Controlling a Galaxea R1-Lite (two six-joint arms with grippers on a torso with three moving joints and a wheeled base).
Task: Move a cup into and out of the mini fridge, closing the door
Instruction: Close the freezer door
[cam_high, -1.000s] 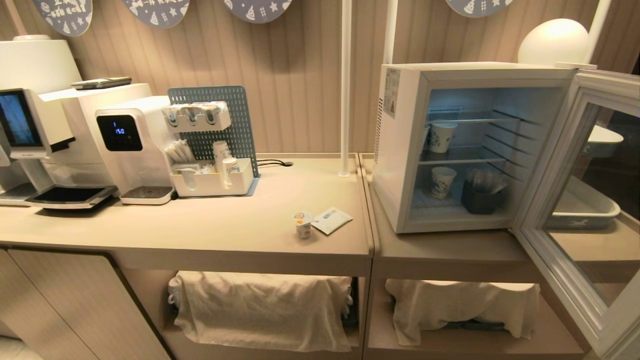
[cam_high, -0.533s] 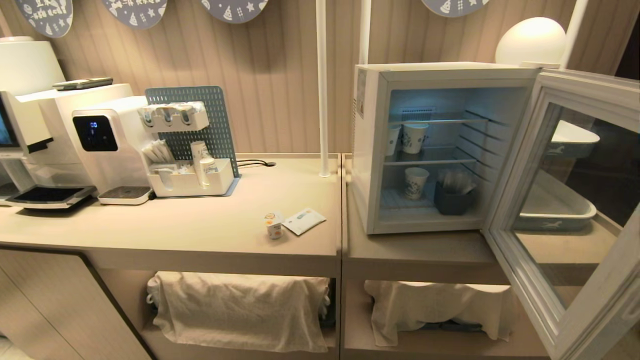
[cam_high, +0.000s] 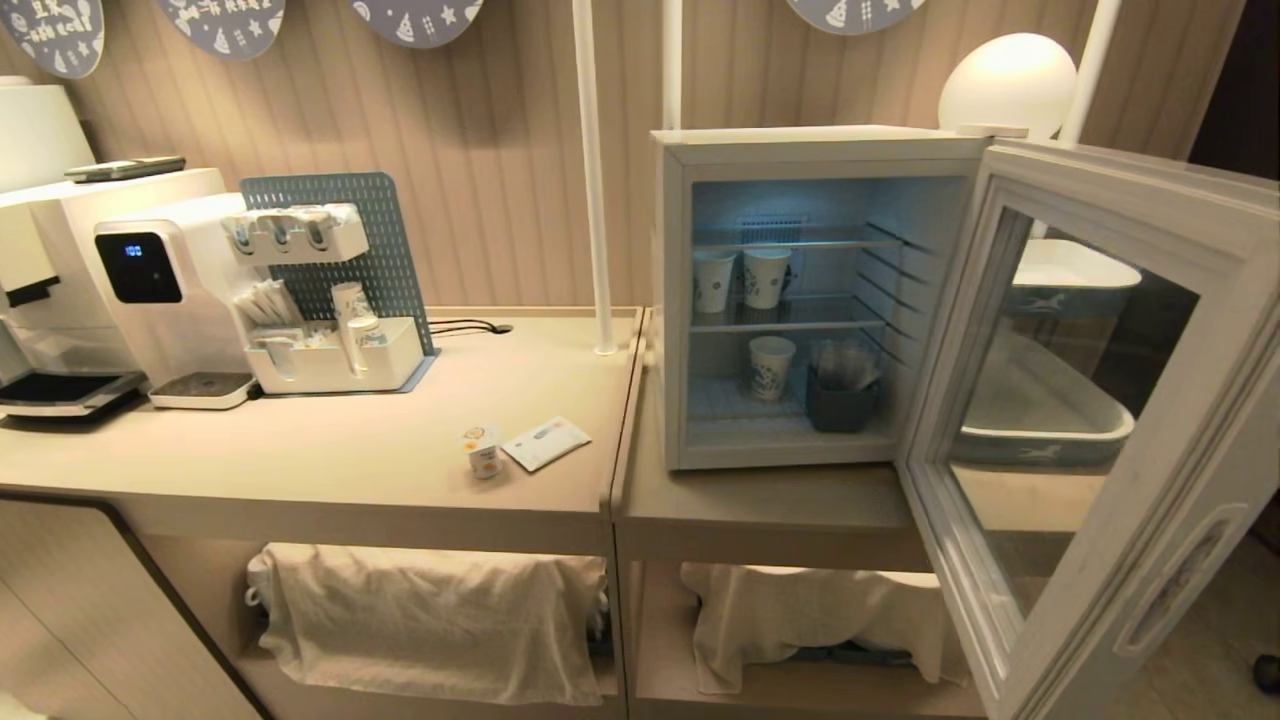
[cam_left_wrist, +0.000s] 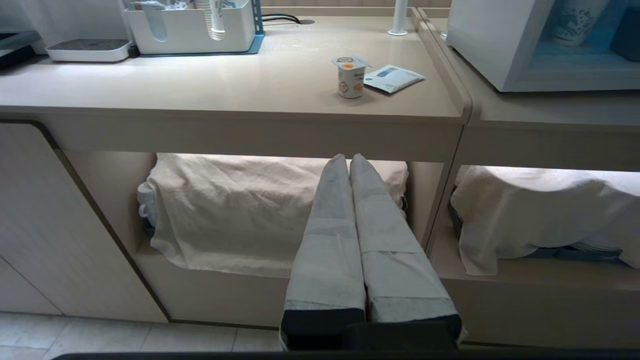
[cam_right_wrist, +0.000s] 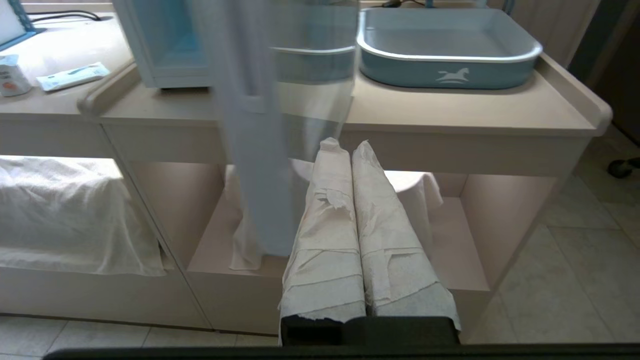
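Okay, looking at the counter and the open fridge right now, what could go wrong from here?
1. The door stands swung wide toward the robot; an arm or the body could bump it when approaching.
2. The cup stands close beside a flat packet; a grasp might catch or drag the packet.
3. Paper cups and a dark holder already occupy the mini fridge shelves, so the cup could knock one over.

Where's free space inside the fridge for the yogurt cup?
In the mini fridge, the upper shelf is bare right of the two paper cups. Lower floor is crowded: paper cup and dark holder, with a bare strip in front. The cup sits on the counter.
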